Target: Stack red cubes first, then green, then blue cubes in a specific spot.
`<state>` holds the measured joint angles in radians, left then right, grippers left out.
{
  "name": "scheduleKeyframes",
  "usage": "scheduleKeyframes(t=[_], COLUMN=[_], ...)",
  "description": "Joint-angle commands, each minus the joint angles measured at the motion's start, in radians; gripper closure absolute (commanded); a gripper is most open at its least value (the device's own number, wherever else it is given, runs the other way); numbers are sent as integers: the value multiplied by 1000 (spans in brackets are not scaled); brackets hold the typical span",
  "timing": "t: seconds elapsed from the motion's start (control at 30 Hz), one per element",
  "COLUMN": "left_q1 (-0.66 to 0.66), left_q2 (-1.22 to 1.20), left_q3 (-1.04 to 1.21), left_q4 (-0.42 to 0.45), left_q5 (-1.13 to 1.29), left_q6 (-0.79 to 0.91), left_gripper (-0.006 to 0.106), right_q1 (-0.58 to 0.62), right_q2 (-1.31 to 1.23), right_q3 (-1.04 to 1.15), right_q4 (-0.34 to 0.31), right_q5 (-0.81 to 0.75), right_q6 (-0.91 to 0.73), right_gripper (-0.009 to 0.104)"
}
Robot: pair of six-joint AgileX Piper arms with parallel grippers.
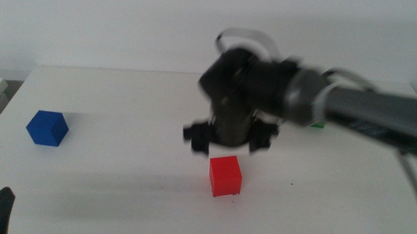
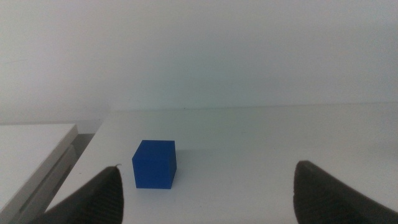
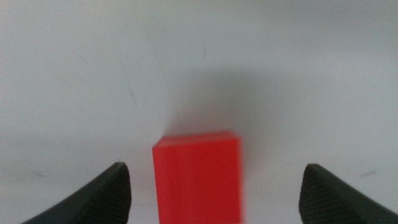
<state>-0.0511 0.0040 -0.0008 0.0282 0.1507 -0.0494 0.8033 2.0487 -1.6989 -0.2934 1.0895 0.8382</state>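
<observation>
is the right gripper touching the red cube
Apart. In the right wrist view the red cube sits between the open jaws of the right gripper, white table showing on both sides.

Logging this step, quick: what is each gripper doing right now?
Left gripper: open, empty, waiting at the table's near edge, facing the blue cube.
Right gripper: open, holding nothing, jaws either side of the red cube.

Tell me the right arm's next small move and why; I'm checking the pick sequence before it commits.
Probably a move away from the red cube, toward the green cube. The right gripper hovers above the red cube, jaws open, and the right wrist view shows the cube between them but nearer one jaw. The left gripper waits at the table's near edge, facing the blue cube.
</observation>
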Motion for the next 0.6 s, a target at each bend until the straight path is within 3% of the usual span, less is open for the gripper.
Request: scheduleKeyframes(t=[0.0,0.13,0.37,0.57], left_q1=[1,1,1,1], left_q2=[-4,-4,-4,-4], left_q3=[1,1,1,1], left_q4=[2,2,2,2], left_q5=[-11,-11,-11,-11], left_q6=[0,0,0,0], left_gripper=[7,7,7,7], right_q1=[-27,-152,-426,-522], right_q2=[-124,-213,-144,-20], right_q3=[-9,-9,-9,-17], right_q4=[-74,-105,-64,-70], right_q5=[34,24,-105,-255], right_q6=[-43,-105,-263,-286], right_gripper=[25,25,17,15])
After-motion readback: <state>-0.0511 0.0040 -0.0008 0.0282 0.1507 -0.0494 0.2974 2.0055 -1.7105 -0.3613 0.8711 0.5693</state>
